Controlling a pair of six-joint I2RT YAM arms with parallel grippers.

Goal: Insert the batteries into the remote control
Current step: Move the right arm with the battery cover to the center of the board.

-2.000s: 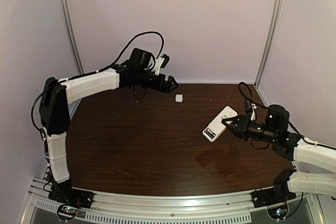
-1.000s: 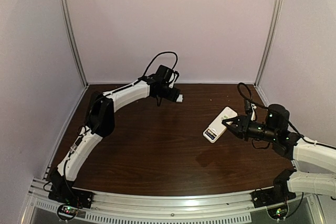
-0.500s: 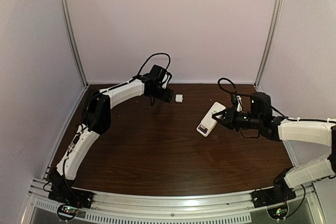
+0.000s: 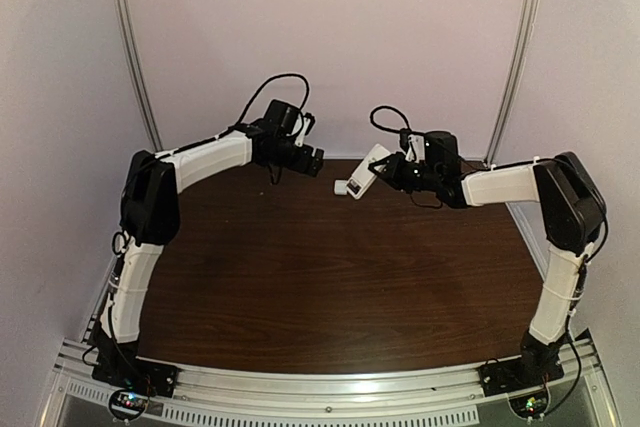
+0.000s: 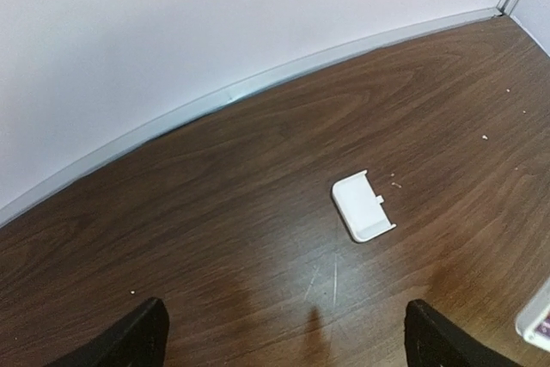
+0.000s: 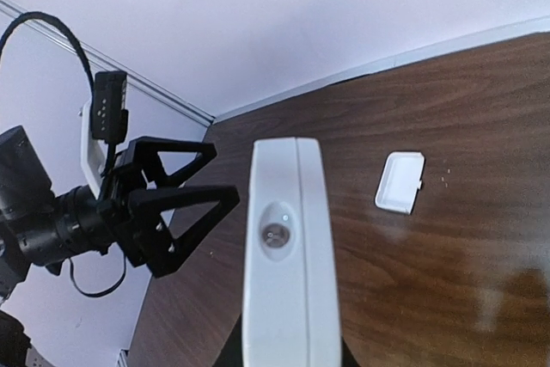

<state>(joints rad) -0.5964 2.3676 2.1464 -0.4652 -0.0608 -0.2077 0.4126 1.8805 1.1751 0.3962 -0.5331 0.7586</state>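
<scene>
My right gripper (image 4: 392, 171) is shut on the white remote control (image 4: 365, 171) and holds it above the table's back middle. In the right wrist view the remote (image 6: 288, 247) points end-on away from the camera and hides my gripper (image 6: 288, 357) below it. My left gripper (image 4: 311, 159) is open and empty, hovering just left of the remote; it also shows in the right wrist view (image 6: 168, 204). In the left wrist view its fingers (image 5: 137, 339) stand wide apart over bare wood, and a corner of the remote (image 5: 538, 320) shows at the lower right. No batteries are in view.
A small flat white squarish plastic piece (image 5: 363, 206) lies on the dark wooden table (image 4: 330, 277) near the back wall, also in the right wrist view (image 6: 401, 181). Pale walls and metal posts (image 4: 515, 57) close in the back and sides.
My right arm has carried the remote from the right side of the table up to the back middle. My left gripper has come down and drawn slightly left, away from the white piece.
</scene>
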